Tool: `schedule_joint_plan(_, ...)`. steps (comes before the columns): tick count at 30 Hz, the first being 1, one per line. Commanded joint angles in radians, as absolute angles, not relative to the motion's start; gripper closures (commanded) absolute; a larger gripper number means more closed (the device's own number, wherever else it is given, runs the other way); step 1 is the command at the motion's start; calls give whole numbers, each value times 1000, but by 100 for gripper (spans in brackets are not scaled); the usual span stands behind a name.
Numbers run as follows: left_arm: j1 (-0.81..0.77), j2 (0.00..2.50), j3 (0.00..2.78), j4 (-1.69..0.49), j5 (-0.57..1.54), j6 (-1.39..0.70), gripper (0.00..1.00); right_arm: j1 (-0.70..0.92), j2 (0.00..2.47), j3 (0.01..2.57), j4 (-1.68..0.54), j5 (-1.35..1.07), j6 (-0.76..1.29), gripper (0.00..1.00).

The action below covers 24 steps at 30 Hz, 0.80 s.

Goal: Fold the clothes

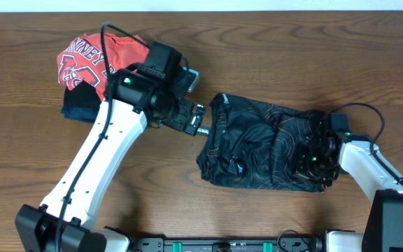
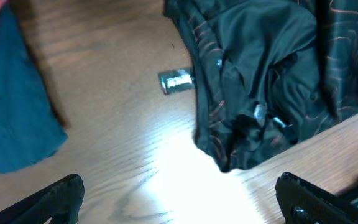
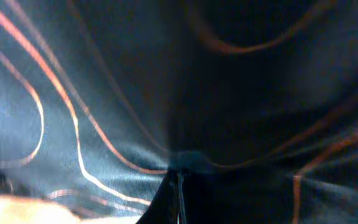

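Note:
The clothes are one black jersey (image 1: 264, 143) with thin wavy orange lines, lying crumpled in a rough block right of the table's centre. My left gripper (image 1: 199, 120) hovers at its left edge. In the left wrist view that gripper (image 2: 179, 208) is open over bare wood, its dark fingertips (image 2: 58, 199) wide apart, with the jersey (image 2: 260, 74) just beyond them. My right gripper (image 1: 312, 159) rests on the jersey's right end. In the right wrist view the gripper (image 3: 180, 183) is shut, pinching a fold of the jersey (image 3: 92, 106), which fills the frame.
A red T-shirt (image 1: 89, 59) with white lettering lies on a folded navy garment (image 1: 79, 105) at the back left; the navy cloth (image 2: 11, 112) also shows left in the left wrist view. A small silvery object (image 2: 176, 81) lies on the wooden table (image 1: 327, 42) beside the jersey's edge.

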<state>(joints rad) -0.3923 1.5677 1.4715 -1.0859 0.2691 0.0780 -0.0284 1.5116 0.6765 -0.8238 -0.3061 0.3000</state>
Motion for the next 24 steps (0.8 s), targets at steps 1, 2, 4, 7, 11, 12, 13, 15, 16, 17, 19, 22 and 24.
schedule_joint_plan(1,-389,1576,1408,-1055,358,66,0,-6,1490,672,-845,-437,272,99)
schedule_joint_plan(2,-390,1576,1388,-1041,376,65,0,-7,1468,690,-850,-447,261,99)
schedule_joint_plan(4,-390,1577,1340,-997,421,65,0,-9,1421,730,-854,-445,245,99)
schedule_joint_plan(7,-390,1577,1284,-930,471,61,0,-11,1355,791,-852,-379,248,99)
schedule_joint_plan(11,-392,1578,1242,-871,472,27,0,-28,1315,819,-778,-229,326,99)
schedule_joint_plan(12,-394,1579,1233,-857,472,27,0,-35,1315,819,-745,-208,348,99)
schedule_joint_plan(13,-396,1579,1225,-847,472,28,0,-39,1320,815,-707,-199,367,99)
schedule_joint_plan(15,-403,1581,1206,-819,472,28,1,-39,1335,801,-613,-198,397,99)
schedule_joint_plan(16,-407,1583,1195,-805,472,27,0,-38,1349,793,-567,-198,409,99)
schedule_joint_plan(17,-412,1583,1185,-794,472,27,0,-38,1365,786,-533,-197,428,99)
schedule_joint_plan(19,-422,1589,1170,-781,472,27,1,-38,1413,775,-477,-198,464,99)
schedule_joint_plan(22,-429,1602,1160,-767,472,27,0,-38,1515,771,-383,-199,503,99)
schedule_joint_plan(24,-430,1614,1159,-754,472,27,1,-38,1583,772,-311,-237,505,99)
